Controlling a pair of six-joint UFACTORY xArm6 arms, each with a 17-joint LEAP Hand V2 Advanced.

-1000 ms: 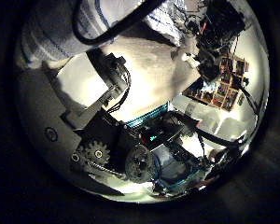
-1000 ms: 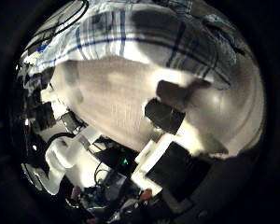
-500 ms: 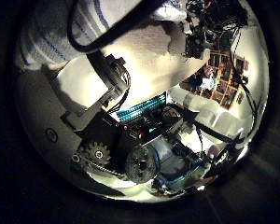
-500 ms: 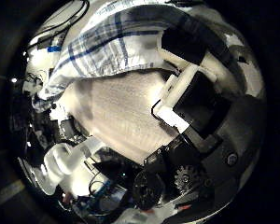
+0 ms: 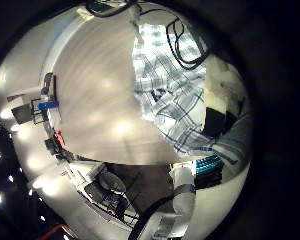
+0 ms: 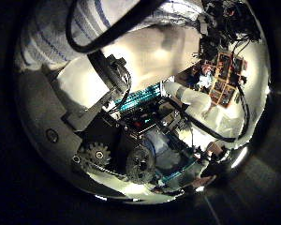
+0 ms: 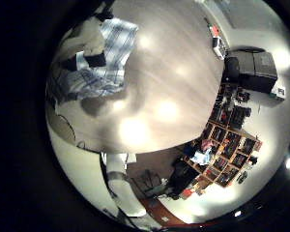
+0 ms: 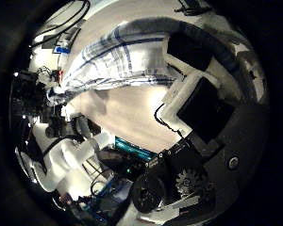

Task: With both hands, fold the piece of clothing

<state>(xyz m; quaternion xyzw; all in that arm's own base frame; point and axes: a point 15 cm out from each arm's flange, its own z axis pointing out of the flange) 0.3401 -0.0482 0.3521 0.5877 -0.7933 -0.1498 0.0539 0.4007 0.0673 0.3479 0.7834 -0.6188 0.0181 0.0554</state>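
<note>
The piece of clothing is a checked shirt [image 5: 170,85], partly spread on the pale table [image 5: 90,100]. One bunched edge rises to my left hand [image 5: 226,118], whose fingers [image 6: 96,77] curl against the cloth [image 6: 56,42]. In the right thumb side palm view the shirt [image 8: 123,56] stretches as a long strip from my right hand's fingers [image 8: 193,85] out over the table [image 8: 132,108]. The same hand [image 7: 87,43] pinches a lifted corner of the shirt [image 7: 101,68], which casts a shadow below it.
The left arm [image 8: 75,165] shows beyond the table's edge in the right palm views. The right arm [image 5: 185,190] shows in the left little finger side palm view. Small boxes [image 5: 45,105] lie at one table edge. A shelf unit [image 7: 227,140] stands beyond the table.
Both palm cameras have drawn away from the table. The cloth that filled the right thumb side view is now a narrower, stretched strip, with less table showing beneath it.
</note>
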